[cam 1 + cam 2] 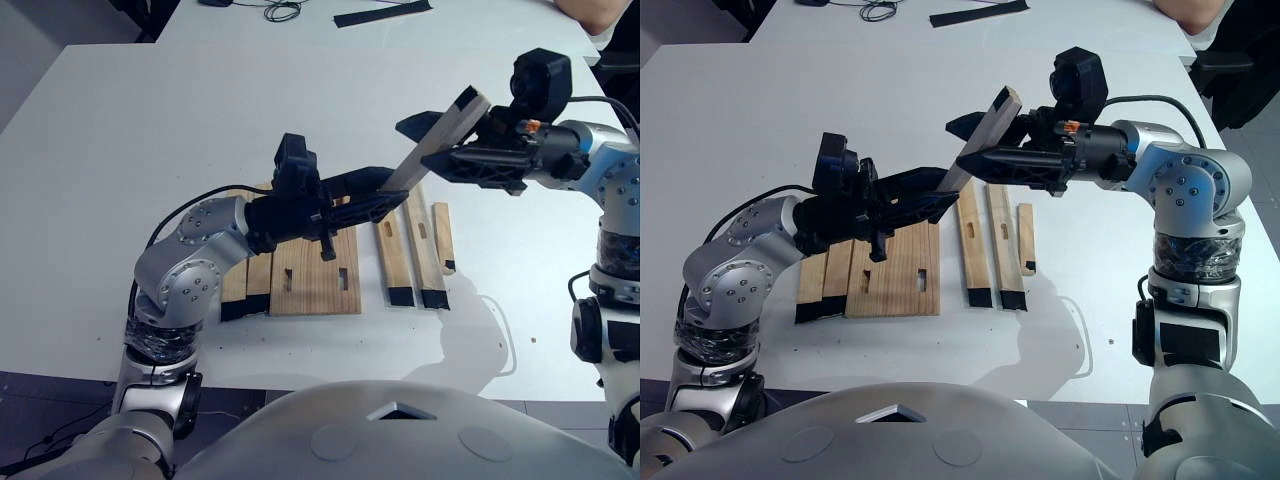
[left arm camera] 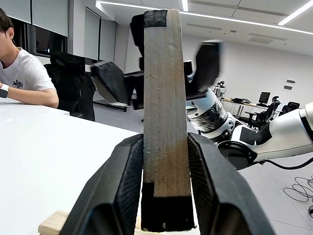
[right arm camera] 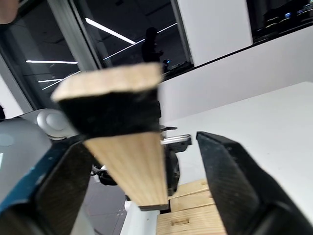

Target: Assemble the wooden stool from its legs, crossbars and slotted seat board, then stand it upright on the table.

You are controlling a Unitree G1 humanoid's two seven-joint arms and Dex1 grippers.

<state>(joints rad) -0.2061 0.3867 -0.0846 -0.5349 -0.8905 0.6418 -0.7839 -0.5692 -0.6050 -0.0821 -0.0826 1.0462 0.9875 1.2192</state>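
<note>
The white bench (image 1: 150, 120) carries the slotted seat board (image 1: 318, 282), a flat pale plank with two small rectangular slots. Above the board's far right corner a wooden bar (image 1: 445, 130), flat, grainy and black-taped at both ends, slants upward and away to the right. Three taped sticks (image 1: 420, 250) lie just right of the board. The left gripper (image 1: 392, 190) has its fingers clenched on the bar's lower end. The right gripper (image 1: 415, 143) holds its fingers released on either side of the upper end, so it seems nearest to take the bar.
</note>
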